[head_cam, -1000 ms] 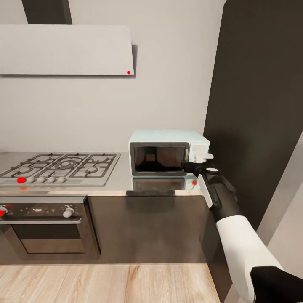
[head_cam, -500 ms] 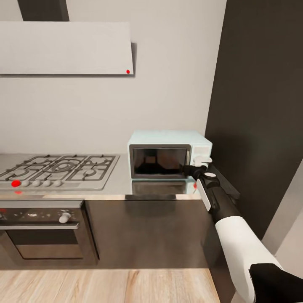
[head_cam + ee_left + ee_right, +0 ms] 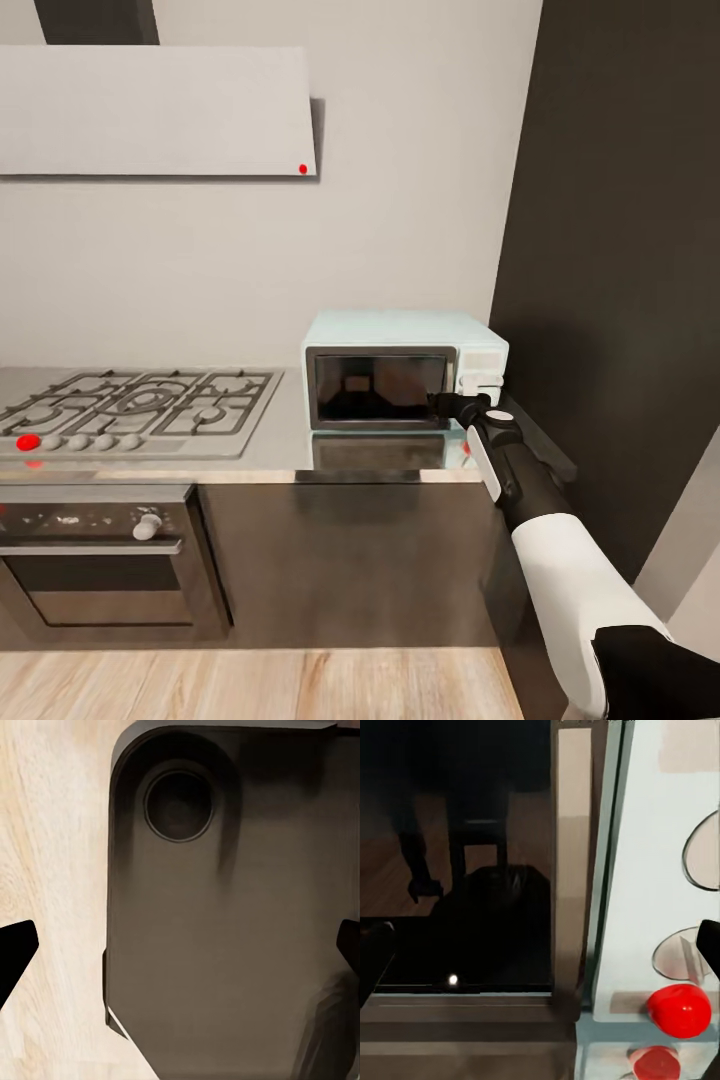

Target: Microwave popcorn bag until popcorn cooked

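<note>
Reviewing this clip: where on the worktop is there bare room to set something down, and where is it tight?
Bare countertop runs as a strip between the gas hob and the microwave, and a narrower band lies along the front edge before the door. It is crowded at the microwave's knob side, where the right gripper sits against the dark tall cabinet.

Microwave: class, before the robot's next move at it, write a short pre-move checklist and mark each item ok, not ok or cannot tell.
1. Microwave door shut: ok, the dark glass sits flush.
2. Popcorn bag inside: cannot tell; the right wrist view shows my own dark reflection on the glass.
3. Right hand at the front, near the door's edge by the knob panel: ok.
4. Right hand open: ok, fingertips spread wide.
5. Red button in reach: ok, close ahead.
6. Left hand free: ok, open.
</note>
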Tool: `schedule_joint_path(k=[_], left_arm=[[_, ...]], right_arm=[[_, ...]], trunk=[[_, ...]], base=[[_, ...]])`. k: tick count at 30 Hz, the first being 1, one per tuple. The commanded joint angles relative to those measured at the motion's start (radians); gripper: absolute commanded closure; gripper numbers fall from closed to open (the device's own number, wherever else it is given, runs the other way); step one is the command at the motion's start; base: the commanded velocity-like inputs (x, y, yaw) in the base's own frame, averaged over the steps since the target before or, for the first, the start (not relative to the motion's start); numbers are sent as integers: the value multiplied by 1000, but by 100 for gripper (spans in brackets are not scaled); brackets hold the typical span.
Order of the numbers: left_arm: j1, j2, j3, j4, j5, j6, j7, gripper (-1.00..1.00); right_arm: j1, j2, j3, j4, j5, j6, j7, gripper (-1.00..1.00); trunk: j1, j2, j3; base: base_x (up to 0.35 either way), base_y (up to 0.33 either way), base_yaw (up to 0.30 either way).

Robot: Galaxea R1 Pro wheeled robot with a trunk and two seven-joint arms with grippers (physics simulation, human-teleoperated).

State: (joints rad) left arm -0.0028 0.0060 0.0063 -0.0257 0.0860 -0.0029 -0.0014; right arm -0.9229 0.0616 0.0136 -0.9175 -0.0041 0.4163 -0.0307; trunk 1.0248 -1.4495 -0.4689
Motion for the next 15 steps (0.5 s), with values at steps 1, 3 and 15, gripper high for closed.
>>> schedule_joint_path(k=[1, 3, 15], left_arm=[[0, 0, 0, 0, 9, 0, 0, -100], [0, 0, 0, 0, 9, 0, 0, -100], [0, 0, 0, 0, 9, 0, 0, -100]], right_arm=[[-1, -1, 1, 0, 0, 6, -3, -100], [-1, -4, 2, 12, 0, 5, -3, -100], [-1, -7, 2, 40, 9, 4, -2, -100]], trunk=[[0, 0, -1], [0, 0, -1], [0, 0, -1]], base=[[165, 0, 0], [171, 0, 0], [140, 0, 0]])
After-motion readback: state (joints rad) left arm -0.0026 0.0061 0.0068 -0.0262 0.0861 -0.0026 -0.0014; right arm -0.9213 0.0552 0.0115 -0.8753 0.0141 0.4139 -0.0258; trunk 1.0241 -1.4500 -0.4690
